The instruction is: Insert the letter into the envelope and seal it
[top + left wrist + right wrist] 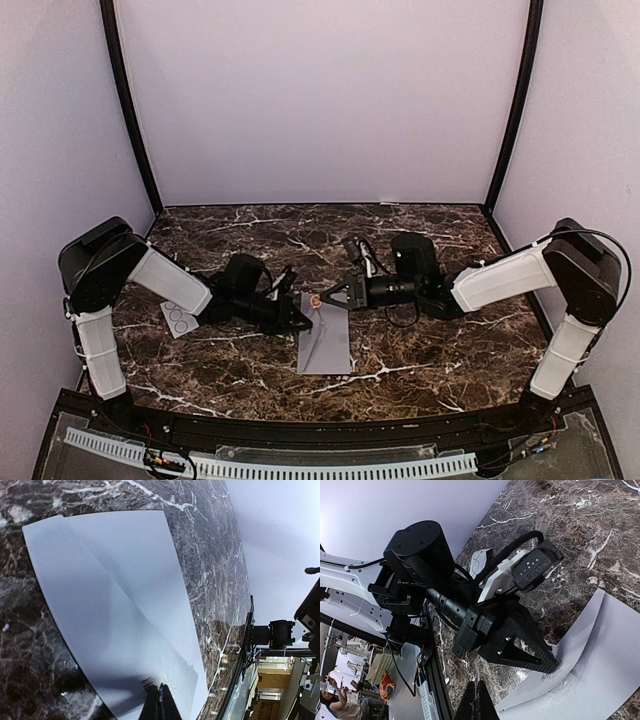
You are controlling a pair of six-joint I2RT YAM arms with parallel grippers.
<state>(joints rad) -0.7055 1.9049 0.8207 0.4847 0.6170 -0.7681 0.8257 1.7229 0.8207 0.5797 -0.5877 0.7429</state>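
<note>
Marble tabletop [420,240] under lavender walls [320,100]: from above, the envelope [325,340] lies flat near the middle, the left gripper [303,319] closed and pressing its left edge, seemingly to pin it, while the right gripper [330,295], also closed, hovers at its top corner with a small reddish disc [315,298] at the tip. At the left wrist the grey-lavender paper shows a diagonal flap crease under shut fingertips [167,710]; at the right wrist the pinned edge rucks slightly, the disc hidden.
</note>
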